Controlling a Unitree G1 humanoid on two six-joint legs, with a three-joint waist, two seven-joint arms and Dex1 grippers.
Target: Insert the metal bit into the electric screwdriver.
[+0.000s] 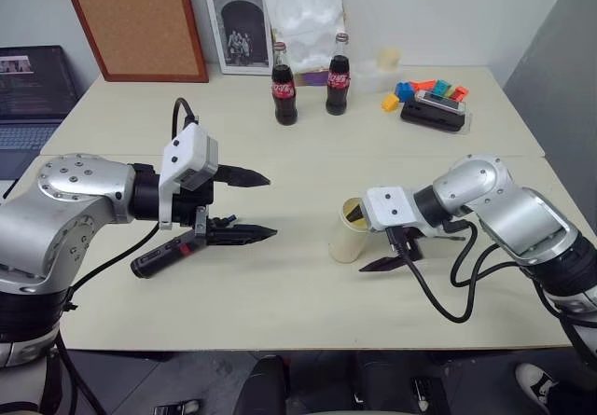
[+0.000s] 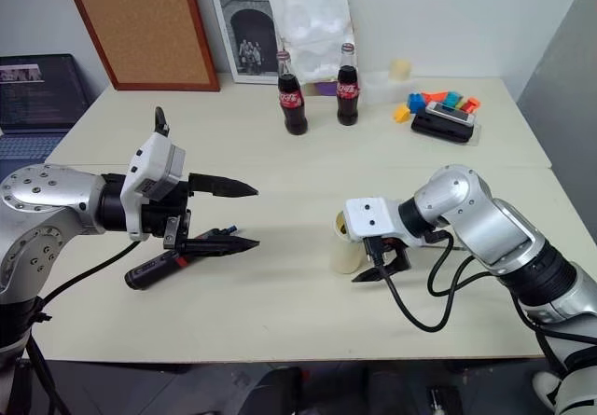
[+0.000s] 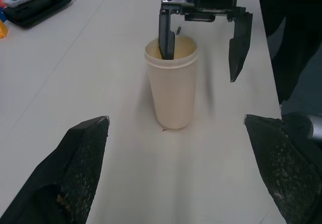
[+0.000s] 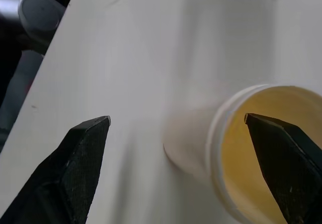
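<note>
Right gripper (image 3: 204, 43) fingers astride cup (image 3: 171, 85) rim — screwdriver (image 1: 166, 253) on table (image 1: 280, 294)

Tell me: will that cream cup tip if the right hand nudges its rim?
Probably. The cup is tall and narrow, standing upright on a smooth table, so it looks top-heavy. It seems thin-walled and light. The right hand straddles its rim, one finger inside, so a sideways drag could topple it.

I am noting my left gripper's fingers (image 3: 80, 168) showing coarse, matt black; the cream cup (image 3: 171, 85) looking smooth plastic; the table (image 1: 280, 172) appearing matt; my arm shells (image 1: 79, 196) gleaming metallic.
</note>
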